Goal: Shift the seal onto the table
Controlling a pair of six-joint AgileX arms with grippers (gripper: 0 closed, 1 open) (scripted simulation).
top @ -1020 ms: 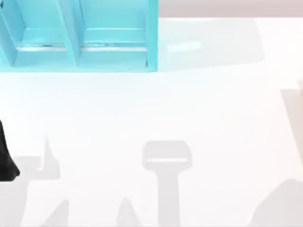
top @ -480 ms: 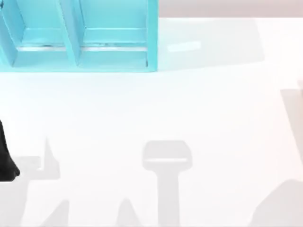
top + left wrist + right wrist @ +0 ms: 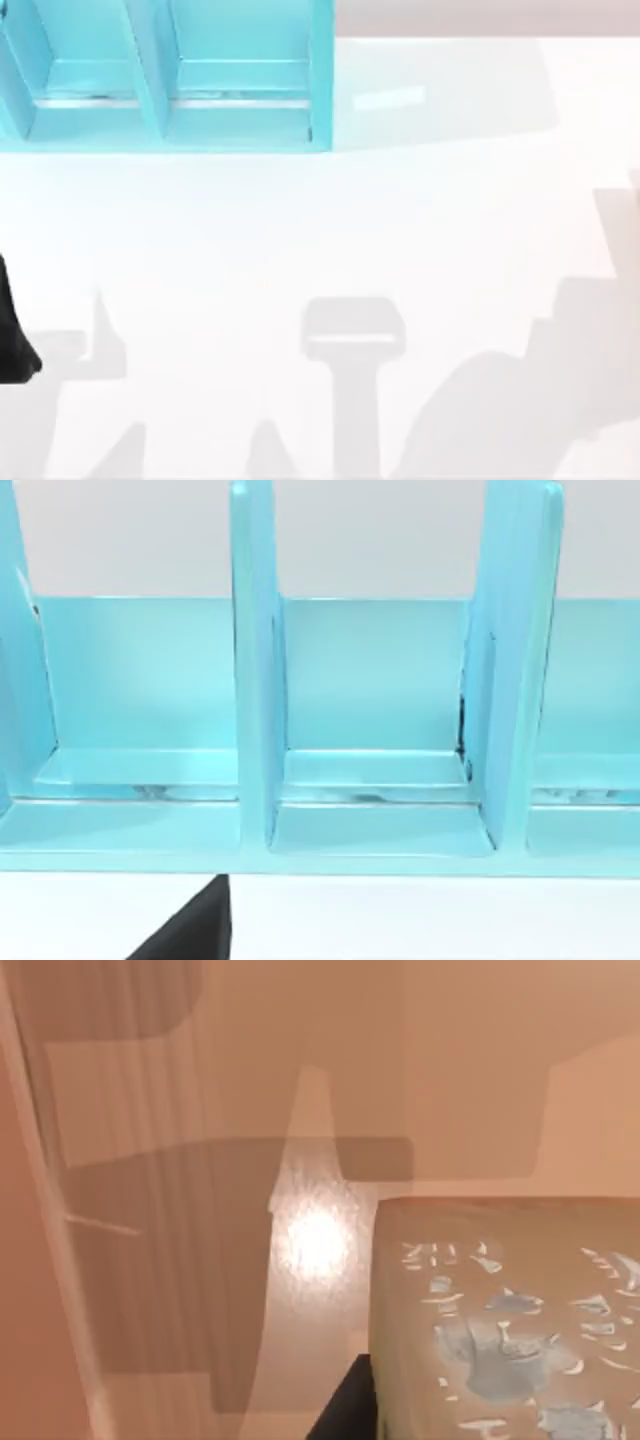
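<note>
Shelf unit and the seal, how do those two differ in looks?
The shelf unit is turquoise; the seal is tan-brown. The shelf unit is open, split into compartments by dividers; the seal is a boxy block. The seal's face carries pale flecked marks; the shelf unit's panels are plain. Both are straight-edged.

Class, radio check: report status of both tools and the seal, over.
Left arm parked, table left edge. Right tool close beside seal, contact unclear. Shelf at far left.

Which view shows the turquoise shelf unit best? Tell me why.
Left wrist view: the shelf unit faces the camera, its dividers and compartment floors plain. The top view catches two compartments from above, cropped.
</note>
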